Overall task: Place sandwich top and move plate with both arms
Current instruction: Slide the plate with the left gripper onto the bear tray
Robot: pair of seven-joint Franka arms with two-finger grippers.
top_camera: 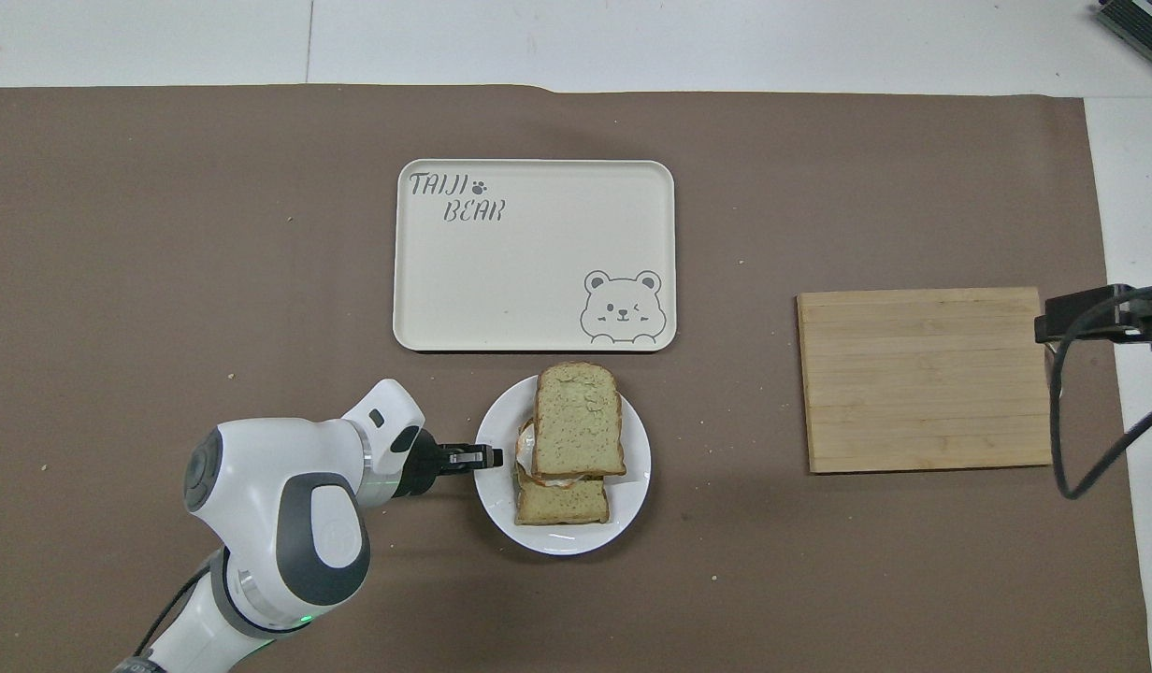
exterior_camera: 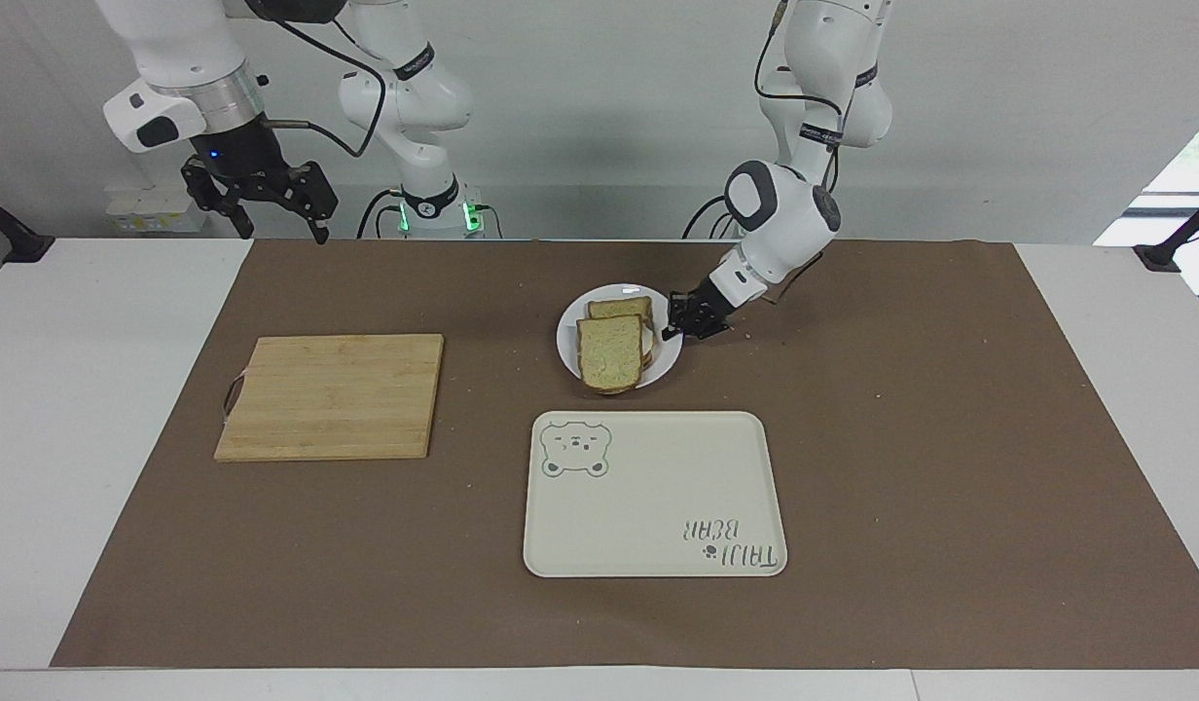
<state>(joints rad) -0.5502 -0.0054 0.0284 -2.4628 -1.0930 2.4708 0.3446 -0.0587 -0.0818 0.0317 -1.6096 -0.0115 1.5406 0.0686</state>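
Left pincer (exterior_camera: 671,328) clamped on round white plate (exterior_camera: 567,352) rim, speckled sandwich top (exterior_camera: 611,352) stacked askew — right pincer (exterior_camera: 269,216) raised, released.

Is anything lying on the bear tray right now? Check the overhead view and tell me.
No: the bear tray shows only its printed drawing and lettering, while both bread slices sit on the plate beside it, nearer to the robots.
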